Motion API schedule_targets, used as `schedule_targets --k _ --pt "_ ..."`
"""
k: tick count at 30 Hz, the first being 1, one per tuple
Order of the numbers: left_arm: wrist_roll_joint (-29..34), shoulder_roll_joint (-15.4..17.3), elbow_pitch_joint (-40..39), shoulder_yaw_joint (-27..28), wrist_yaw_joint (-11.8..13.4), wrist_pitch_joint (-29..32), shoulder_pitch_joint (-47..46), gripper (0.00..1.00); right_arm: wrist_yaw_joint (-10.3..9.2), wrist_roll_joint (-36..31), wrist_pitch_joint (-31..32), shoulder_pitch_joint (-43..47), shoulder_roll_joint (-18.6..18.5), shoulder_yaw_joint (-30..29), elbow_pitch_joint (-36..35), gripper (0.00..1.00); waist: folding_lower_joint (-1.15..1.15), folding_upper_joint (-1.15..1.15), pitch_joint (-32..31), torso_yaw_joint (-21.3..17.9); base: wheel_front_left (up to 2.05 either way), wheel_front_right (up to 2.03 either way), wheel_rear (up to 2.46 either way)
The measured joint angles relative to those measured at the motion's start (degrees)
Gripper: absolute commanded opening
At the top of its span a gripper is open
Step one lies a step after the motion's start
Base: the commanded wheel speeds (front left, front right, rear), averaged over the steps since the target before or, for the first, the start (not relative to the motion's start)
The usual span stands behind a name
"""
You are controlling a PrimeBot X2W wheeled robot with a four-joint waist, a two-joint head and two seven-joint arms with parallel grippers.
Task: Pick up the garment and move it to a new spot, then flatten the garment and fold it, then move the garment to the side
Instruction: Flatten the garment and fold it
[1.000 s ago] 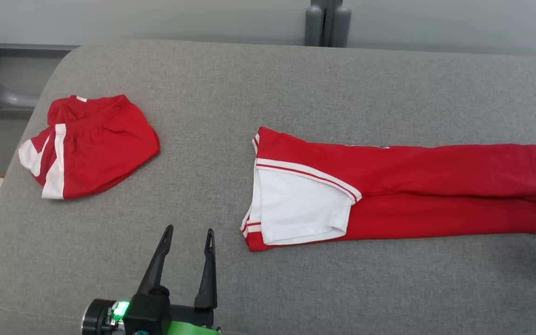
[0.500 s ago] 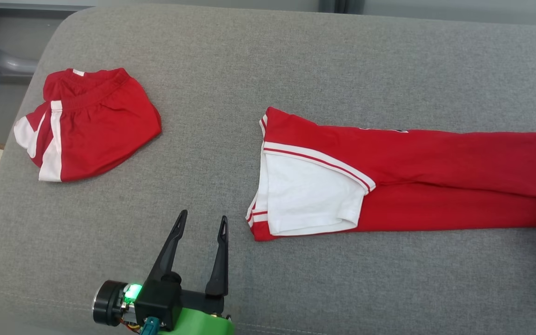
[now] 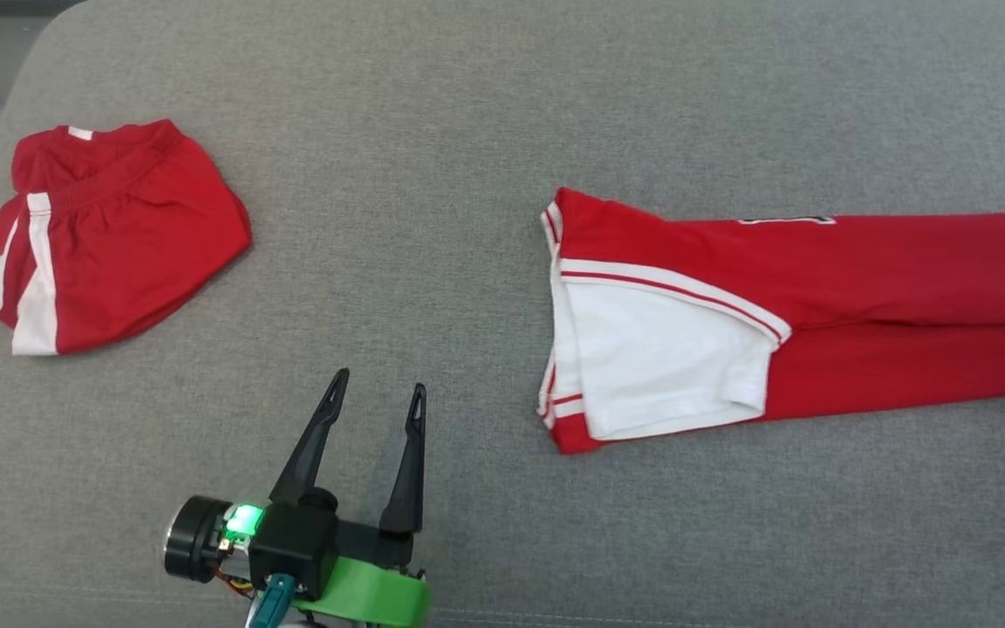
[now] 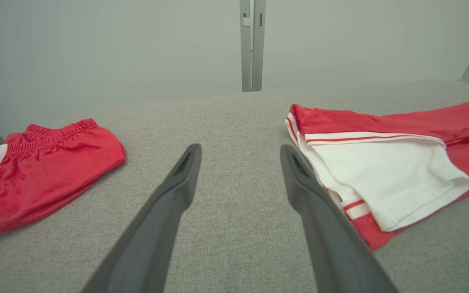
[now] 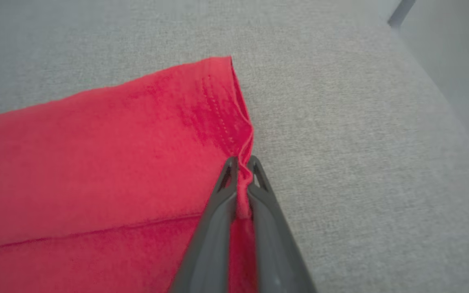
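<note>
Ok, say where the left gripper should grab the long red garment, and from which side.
I'd take the red garment at its striped near-left corner, where the folded layers end together. Bring the left gripper in low from the left, one jaw sliding under: that edge faces its open jaws, and the right gripper pinches the opposite hem.

The garment (image 3: pixel 860 288) is showing bright red, with a white panel edged in red and white stripes; a small dark mark (image 3: pixel 786 220) at its top edge is perhaps print; the shorts (image 3: pixel 119 244) are showing red with a white side stripe; the pad (image 3: pixel 433 174) is looking flecked grey; the left gripper (image 3: pixel 379 382) is showing black, its mount (image 3: pixel 372 597) green, its light (image 3: pixel 242 521) glowing green.
</note>
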Motion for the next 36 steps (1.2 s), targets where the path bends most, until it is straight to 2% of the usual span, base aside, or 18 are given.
schedule_targets --k 6,12,15,22,30,36 --pt "1.2 0.6 0.4 0.6 -1.4 0.0 -1.6 1.0 -0.02 -1.7 0.2 -2.6 -8.4 0.2 -2.8 0.0 0.0 0.0 1.7 -2.9 0.0 0.0 0.0" --pt "1.5 0.6 1.4 0.6 -1.9 0.0 -2.1 1.0 -0.02 -3.0 3.4 -3.9 -10.3 -0.5 -11.0 0.0 0.0 0.0 2.1 -5.9 0.0 0.0 0.0" --pt "1.4 0.4 2.0 0.3 -1.9 0.0 -2.1 1.0 -0.02 -3.4 6.4 -3.5 -9.4 -2.0 -17.3 0.0 0.0 0.0 1.2 -6.6 0.0 0.0 0.0" --pt "0.4 0.1 2.7 0.0 -1.6 0.0 -1.2 1.0 -0.03 -5.0 13.9 3.0 -2.6 -8.1 -34.2 0.0 0.0 0.0 -1.9 -6.6 0.0 0.0 0.0" --pt "-0.6 -0.1 2.8 -0.5 -1.3 0.0 -0.5 1.0 -0.04 -12.0 20.6 12.4 12.1 -12.8 -50.5 0.0 0.0 0.0 -3.8 -3.8 0.0 0.0 0.0" --pt "-2.6 -0.1 2.6 -0.8 -0.9 0.0 0.0 1.0 -0.04 -15.3 21.7 15.5 22.3 -11.0 -55.0 0.0 0.0 0.0 -4.1 -1.4 0.0 0.0 0.0"
